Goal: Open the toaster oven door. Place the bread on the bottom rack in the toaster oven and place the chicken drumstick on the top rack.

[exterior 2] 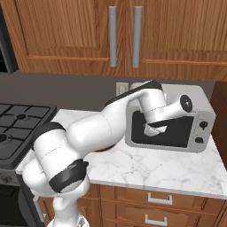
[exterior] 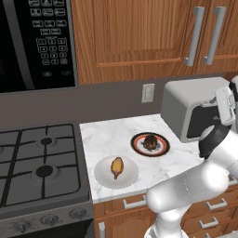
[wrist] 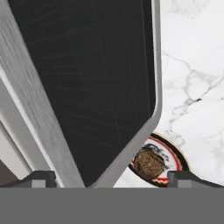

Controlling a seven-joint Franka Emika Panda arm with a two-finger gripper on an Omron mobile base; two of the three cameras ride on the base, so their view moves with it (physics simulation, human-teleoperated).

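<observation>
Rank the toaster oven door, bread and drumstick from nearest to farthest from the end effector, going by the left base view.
1. Toaster oven door: right at the end effector.
2. Bread: on the patterned plate, mid-counter.
3. Drumstick: on the white plate, toward the stove.

Wood cabinets (exterior: 139, 32) over marble counter (exterior: 111, 135), gas stove (exterior: 42, 162) left, grey wall w/ outlet (exterior: 148, 92).

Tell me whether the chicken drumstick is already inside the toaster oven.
No, in the left base view the chicken drumstick lies on a white plate on the counter, apart from the toaster oven.
</observation>
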